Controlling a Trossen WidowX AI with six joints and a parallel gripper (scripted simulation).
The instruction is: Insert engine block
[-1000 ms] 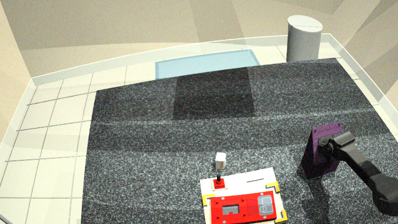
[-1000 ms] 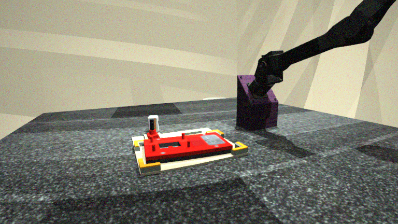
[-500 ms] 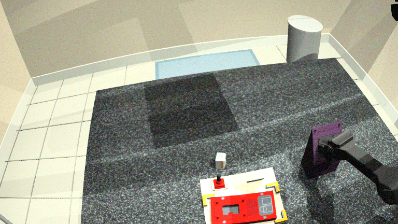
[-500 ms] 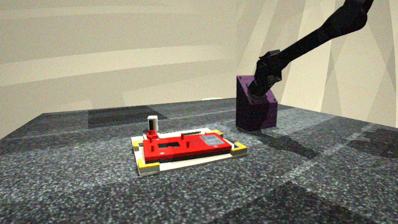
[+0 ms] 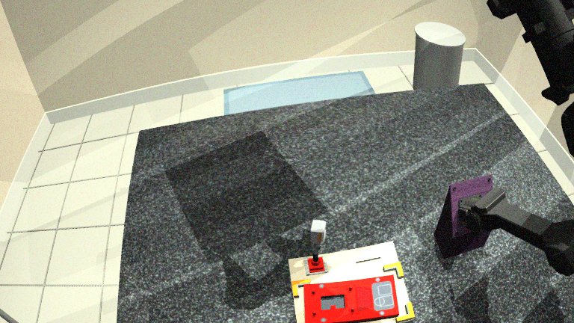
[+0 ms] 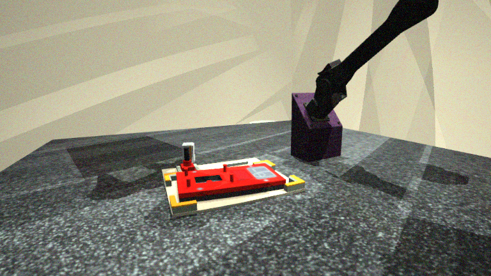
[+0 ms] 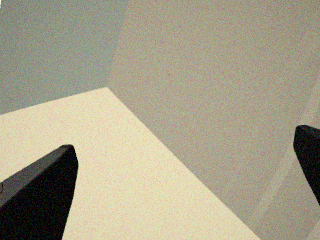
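The red car body (image 5: 364, 296) (image 6: 235, 181) lies flat on a pale board (image 5: 299, 265) (image 6: 224, 204), between yellow corner brackets. Its opening (image 5: 330, 301) (image 6: 206, 178) shows grey and dark inside, with a small red rib at one long edge. A white and dark upright block (image 5: 318, 232) (image 6: 187, 151), probably the engine block, stands above a red base (image 5: 315, 265) (image 6: 187, 167) at the board's back left corner. Its slot cannot be made out. My gripper (image 7: 188, 146) is open and empty, with only walls behind its fingers. It is away from the board.
The purple arm mount (image 5: 463, 243) (image 6: 314, 142) stands right of the board. My arm (image 5: 522, 222) (image 6: 383, 27) rises from it to the upper right. Small red pegs stick up from the car body. A grey cylinder (image 5: 437, 63) stands beyond the table's far edge.
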